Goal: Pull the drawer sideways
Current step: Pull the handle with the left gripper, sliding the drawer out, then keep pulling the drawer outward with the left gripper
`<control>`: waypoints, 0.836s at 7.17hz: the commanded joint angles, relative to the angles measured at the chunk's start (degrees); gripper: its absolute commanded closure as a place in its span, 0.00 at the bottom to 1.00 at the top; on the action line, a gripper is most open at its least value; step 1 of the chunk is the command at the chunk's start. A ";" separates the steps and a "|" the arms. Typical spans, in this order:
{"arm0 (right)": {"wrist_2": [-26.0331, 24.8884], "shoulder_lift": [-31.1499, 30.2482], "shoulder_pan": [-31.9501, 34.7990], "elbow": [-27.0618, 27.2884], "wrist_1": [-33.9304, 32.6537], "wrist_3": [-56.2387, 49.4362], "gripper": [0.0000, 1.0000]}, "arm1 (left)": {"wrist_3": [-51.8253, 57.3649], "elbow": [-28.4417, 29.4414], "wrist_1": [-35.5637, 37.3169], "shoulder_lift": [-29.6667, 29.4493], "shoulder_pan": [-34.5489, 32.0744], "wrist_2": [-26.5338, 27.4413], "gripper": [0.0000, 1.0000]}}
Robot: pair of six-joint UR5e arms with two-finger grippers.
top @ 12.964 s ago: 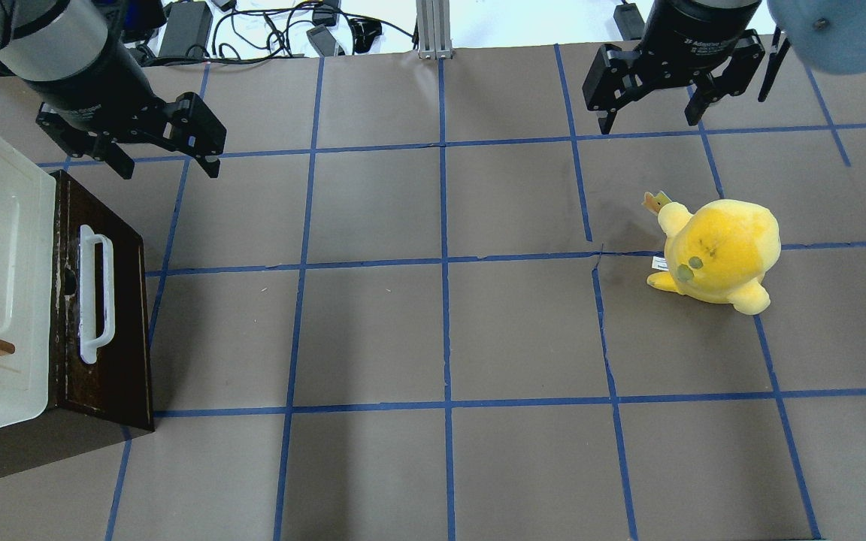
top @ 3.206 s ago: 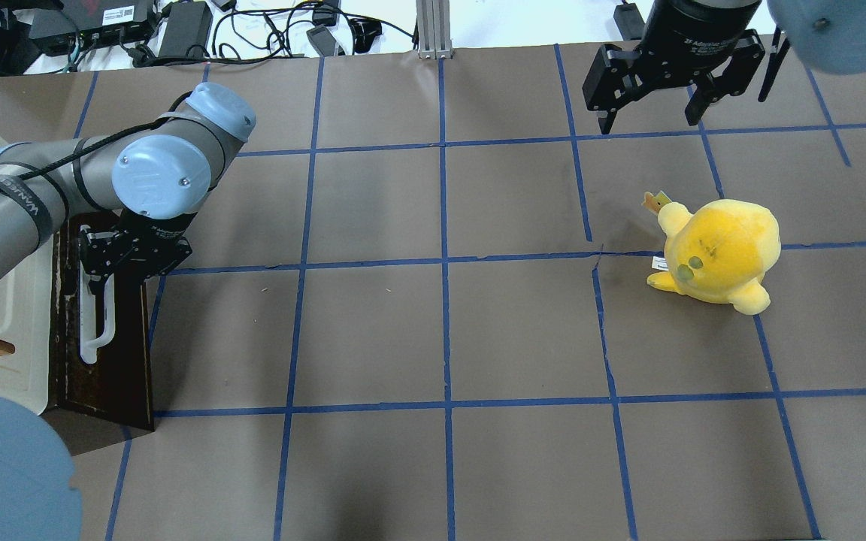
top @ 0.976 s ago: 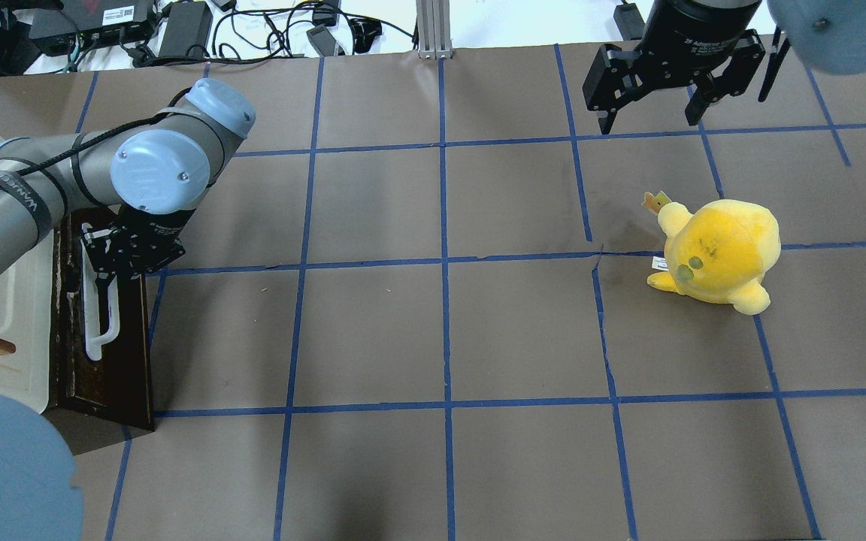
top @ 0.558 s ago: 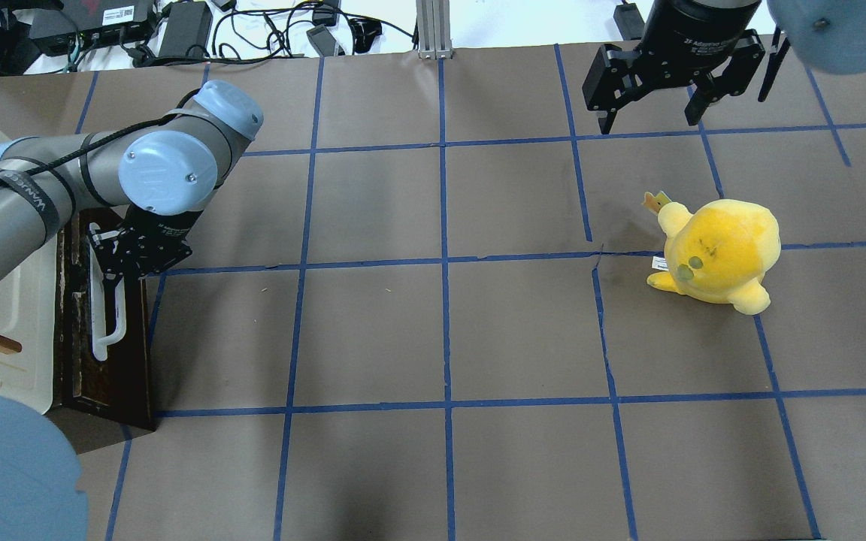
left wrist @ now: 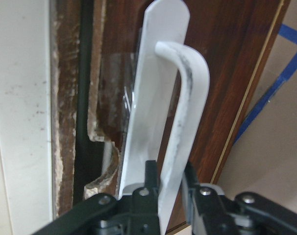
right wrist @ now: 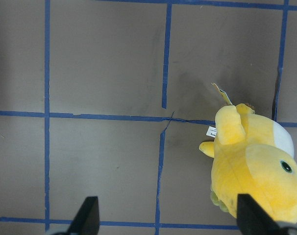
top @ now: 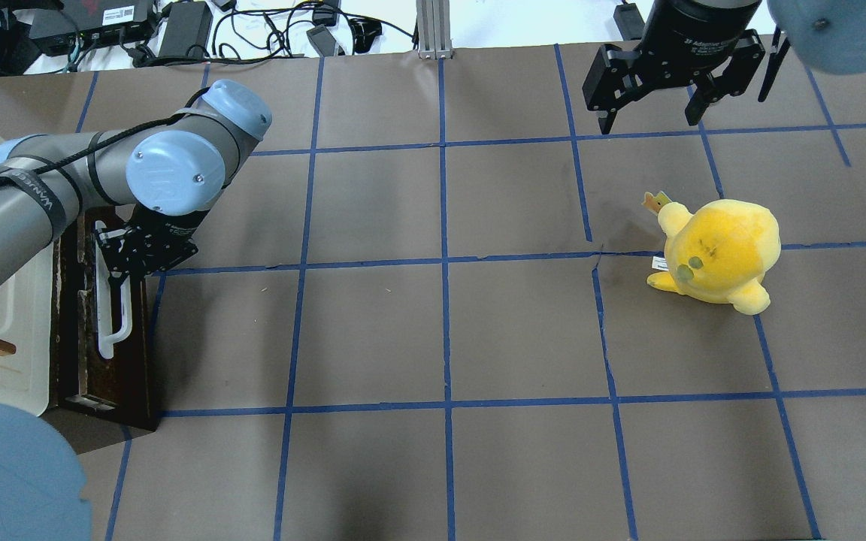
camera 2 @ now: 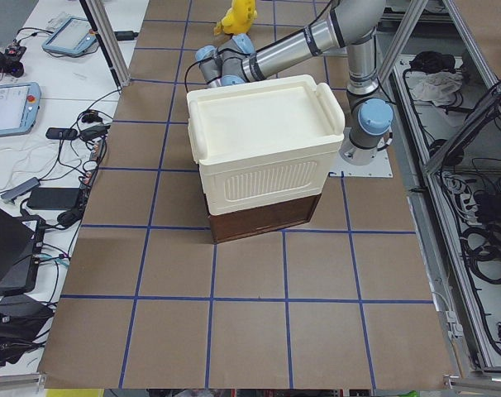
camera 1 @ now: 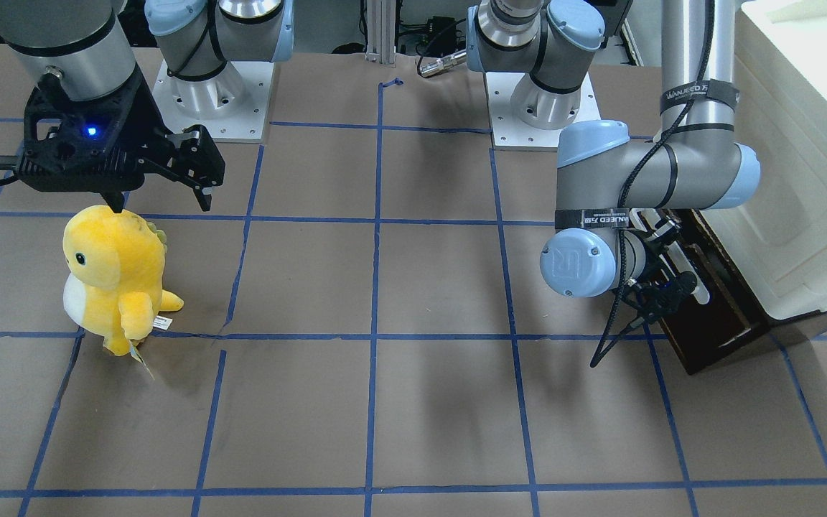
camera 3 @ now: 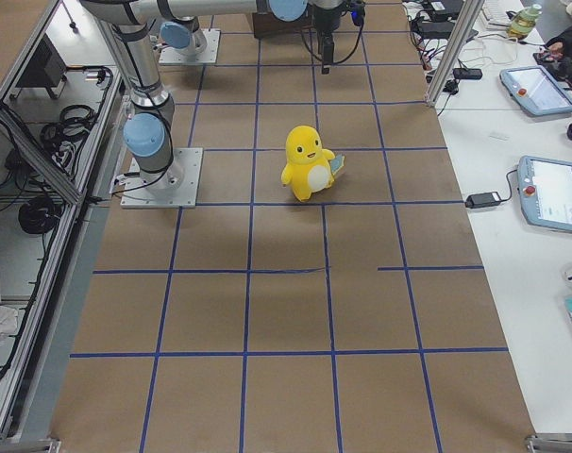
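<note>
Two grippers noted: left gripper (left wrist: 170, 175) closed tight on long white bar handle (left wrist: 188, 93) of dark brown wooden drawer (left wrist: 227, 73), at base of cream-white cabinet (camera 1: 801, 179) at left end of table (top: 373, 330); right gripper (top: 648, 120) spread wide, empty, near yellow plush toy (top: 719, 255).

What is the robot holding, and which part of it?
The left gripper is shut on the drawer's white handle, pinching the bar near one end. The right gripper is open and holds nothing.

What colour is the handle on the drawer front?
The handle is white with dark scuffs; the left wrist view shows it best.
</note>
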 commanded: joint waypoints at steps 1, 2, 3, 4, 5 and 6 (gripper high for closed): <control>0.06 0.00 0.00 0.00 0.00 0.00 0.00 | 0.06 1.84 -2.79 0.26 -0.16 -0.05 1.00; 0.06 0.00 0.00 0.00 0.00 -0.08 0.00 | -0.11 2.29 -3.68 0.00 -0.16 -0.31 1.00; -0.02 0.00 0.00 0.00 0.00 0.00 0.00 | -0.55 2.30 -3.69 -0.18 -0.51 -0.48 1.00; 0.06 0.00 0.00 0.00 0.00 0.00 0.00 | -1.60 2.39 -3.69 -0.61 -0.86 -0.75 1.00; 0.06 0.00 0.00 0.00 0.00 0.00 0.00 | -1.61 2.47 -3.60 -0.62 -0.86 -1.01 1.00; 0.06 0.00 0.00 0.00 0.00 0.00 0.00 | -1.70 2.47 -3.69 -0.62 -0.95 -0.93 1.00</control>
